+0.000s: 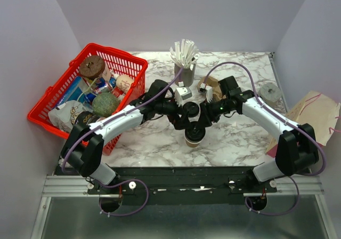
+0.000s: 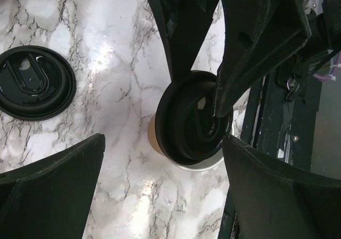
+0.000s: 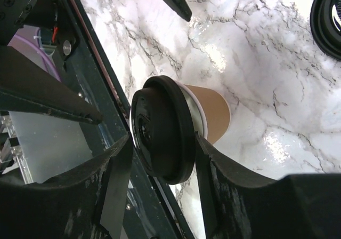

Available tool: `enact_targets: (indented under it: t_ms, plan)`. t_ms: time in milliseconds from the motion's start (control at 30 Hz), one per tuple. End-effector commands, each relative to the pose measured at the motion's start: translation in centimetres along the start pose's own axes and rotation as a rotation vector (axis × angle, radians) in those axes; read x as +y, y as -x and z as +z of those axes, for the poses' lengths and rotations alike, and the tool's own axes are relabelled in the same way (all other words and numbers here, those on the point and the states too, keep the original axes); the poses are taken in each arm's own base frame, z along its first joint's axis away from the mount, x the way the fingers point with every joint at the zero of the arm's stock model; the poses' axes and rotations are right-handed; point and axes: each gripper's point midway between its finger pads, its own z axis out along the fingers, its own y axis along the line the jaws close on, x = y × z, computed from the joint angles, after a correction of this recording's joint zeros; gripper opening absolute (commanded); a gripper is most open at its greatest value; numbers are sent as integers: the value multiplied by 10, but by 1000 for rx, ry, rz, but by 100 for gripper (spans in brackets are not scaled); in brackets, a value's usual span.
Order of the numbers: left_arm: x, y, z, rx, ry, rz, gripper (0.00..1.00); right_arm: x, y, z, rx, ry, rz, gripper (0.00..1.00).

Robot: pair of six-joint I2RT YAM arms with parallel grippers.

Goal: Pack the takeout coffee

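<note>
The tan paper cup (image 1: 193, 140) stands near the table's front edge, also in the left wrist view (image 2: 154, 137) and the right wrist view (image 3: 213, 113). A black lid (image 3: 162, 129) sits tilted on its white rim (image 2: 202, 165). My right gripper (image 3: 164, 140) is opening around this lid, one finger on each side of its edge; it shows from above (image 1: 201, 126) and in the left wrist view (image 2: 240, 63). My left gripper (image 2: 162, 148) is open wide and empty, hovering just beside the cup (image 1: 178, 121). A second black lid (image 2: 34, 82) lies flat on the marble (image 1: 190, 109).
A red basket (image 1: 130, 63) of groceries stands at the left. A grey cup of white sticks (image 1: 185, 63) and a brown pulp carrier (image 1: 210, 84) are behind the arms. A paper bag (image 1: 314, 111) lies at the right. The table's dark front rail (image 3: 101, 63) runs close to the cup.
</note>
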Motion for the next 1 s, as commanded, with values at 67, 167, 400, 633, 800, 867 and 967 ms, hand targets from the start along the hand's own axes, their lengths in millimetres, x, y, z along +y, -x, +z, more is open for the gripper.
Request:
enact_targets:
  t_ms: [67, 167, 400, 633, 800, 867, 967]
  plan:
    - [-10, 10, 7, -32, -60, 6, 99, -11, -1, 4, -6, -36, 15, 61]
    - [-12, 9, 8, -28, -79, 3, 99, -11, -2, 5, -7, -36, 17, 62]
    - [-15, 7, 10, -19, -100, -3, 99, -13, -7, 5, -6, -47, 27, 67]
    - [-18, 3, 7, -7, -106, 5, 99, -12, -8, 7, -15, -41, 53, 76]
    - [-20, -2, 5, 2, -108, 1, 99, -9, -5, 6, -19, -30, 50, 77]
    - [-20, -4, 4, 7, -103, -3, 99, -9, -5, 6, -18, -29, 56, 77]
    - [-19, -6, 2, 9, -94, -1, 99, -7, -7, 5, -13, -27, 61, 81]
